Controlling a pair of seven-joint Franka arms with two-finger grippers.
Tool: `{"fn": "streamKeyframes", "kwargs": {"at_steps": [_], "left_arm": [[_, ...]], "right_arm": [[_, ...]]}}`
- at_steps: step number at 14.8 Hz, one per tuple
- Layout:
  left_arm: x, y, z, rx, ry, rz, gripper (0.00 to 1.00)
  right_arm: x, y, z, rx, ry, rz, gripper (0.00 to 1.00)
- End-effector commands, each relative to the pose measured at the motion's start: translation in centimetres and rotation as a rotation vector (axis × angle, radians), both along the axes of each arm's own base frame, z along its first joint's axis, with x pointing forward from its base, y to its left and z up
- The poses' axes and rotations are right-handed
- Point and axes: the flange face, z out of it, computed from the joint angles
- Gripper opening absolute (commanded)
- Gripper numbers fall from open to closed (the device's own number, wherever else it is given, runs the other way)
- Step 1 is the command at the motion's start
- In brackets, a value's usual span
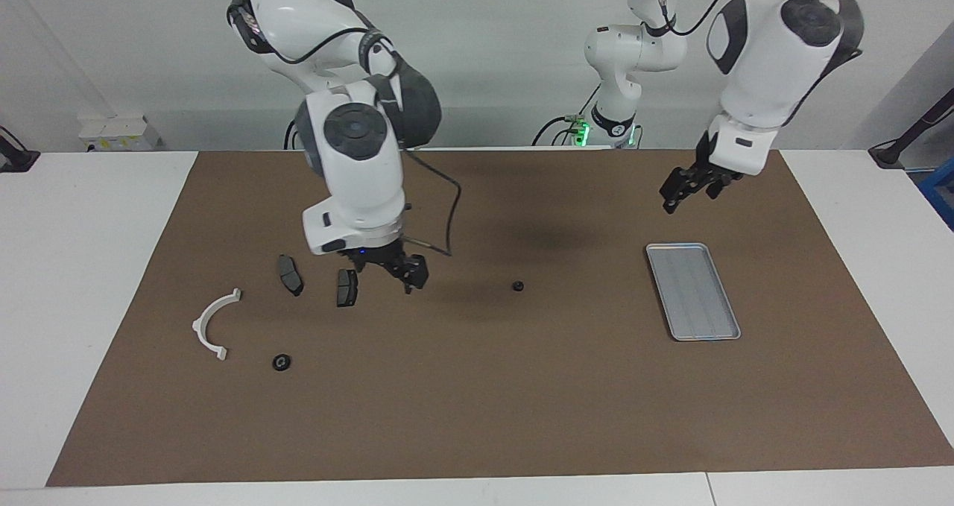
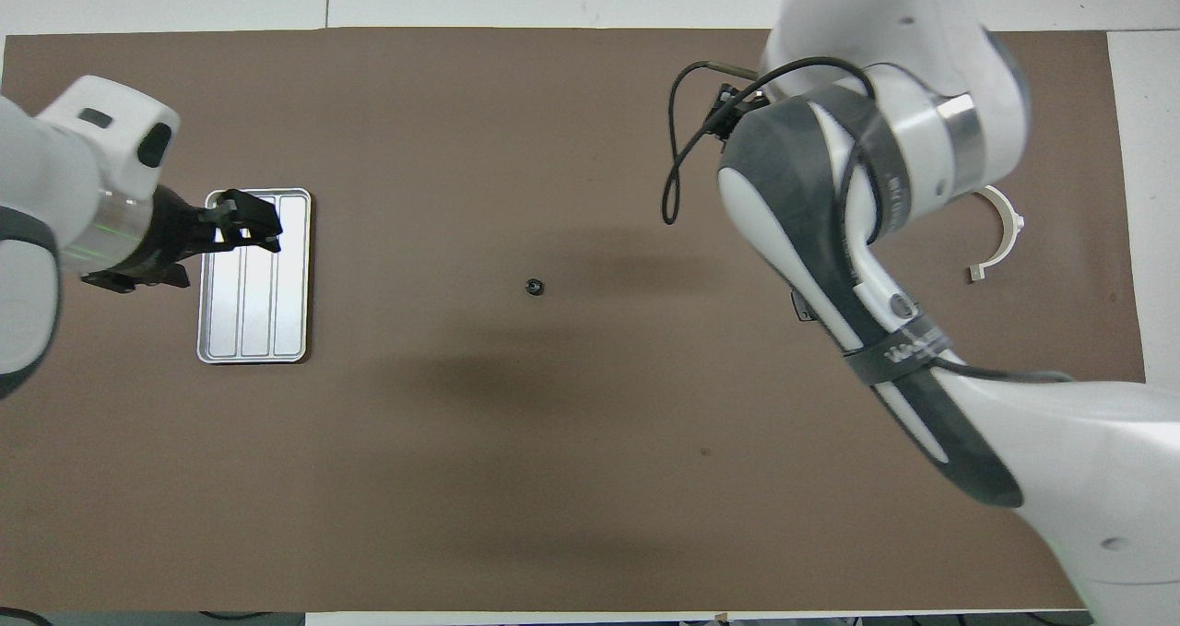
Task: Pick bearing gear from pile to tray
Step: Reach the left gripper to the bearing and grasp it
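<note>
**Small black part lies loose at mid-worktop, tray empty**

At the right arm's end of the worktop [image 1: 477, 416] lies the pile. The white arc [image 1: 212, 323] is closest to that short edge. A black round piece [image 1: 281, 361] sits just beside the arc's end and farther from the robots. The two brake pads [image 1: 290, 274] lie side by side, a little nearer to the robots.

The right gripper [image 1: 391, 271] is raised well above the worktop near the pile, its claw spread apart and holding nothing.

The bearing gear [image 1: 517, 286], as I take it, rests alone on the bare middle of the worktop, well apart from both the pile and the tray [image 1: 693, 290]. The tray has nothing in it and lies toward the left arm's end.

The left gripper [image 1: 682, 193] is raised roughly over the tray, its claw wide and empty.

Risks from here:
- The part is tiny and round, so a pinch slightly off centre could flick it away or send it rolling.
- The right gripper could nudge a pad if it comes down by the pile.
- The other black round piece in the pile could be mistaken for the target
</note>
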Motion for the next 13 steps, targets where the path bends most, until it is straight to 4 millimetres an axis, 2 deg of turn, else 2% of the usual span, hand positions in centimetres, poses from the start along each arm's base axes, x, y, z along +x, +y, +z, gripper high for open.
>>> {"fn": "streamKeyframes", "kwargs": {"at_steps": [1, 3, 5, 7, 9, 11, 13], "left_arm": [[0.3, -7.1, -6.4, -0.003, -0.004, 0.061, 1.00], [-0.2, -10.2, -8.7, -0.052, -0.004, 0.053, 1.00], [-0.3, -16.3, -14.1, -0.060, 0.010, 0.096, 1.00], [-0.7, -20.2, -19.3, -0.052, 0.007, 0.137, 1.00], [-1.1, -20.4, -21.1, -0.049, 0.005, 0.134, 1.00], [-1.0, -20.4, -21.9, -0.062, -0.016, 0.137, 1.00], [-1.2, -20.4, -22.3, -0.062, -0.018, 0.137, 0.99]], "right_arm": [[0.8, -8.0, -3.0, 0.029, -0.012, 0.240, 1.00], [0.1, -12.1, -5.8, 0.022, -0.068, 0.274, 1.00], [-0.3, -13.3, -8.7, 0.017, -0.082, 0.256, 1.00], [0.4, -15.6, -11.2, -0.007, -0.090, 0.202, 1.00], [1.0, -16.0, -13.0, 0.000, -0.110, 0.153, 1.00], [1.8, -16.7, -16.0, 0.009, -0.114, 0.138, 1.00], [2.3, -17.5, -17.7, 0.010, -0.135, 0.131, 1.00]]}}
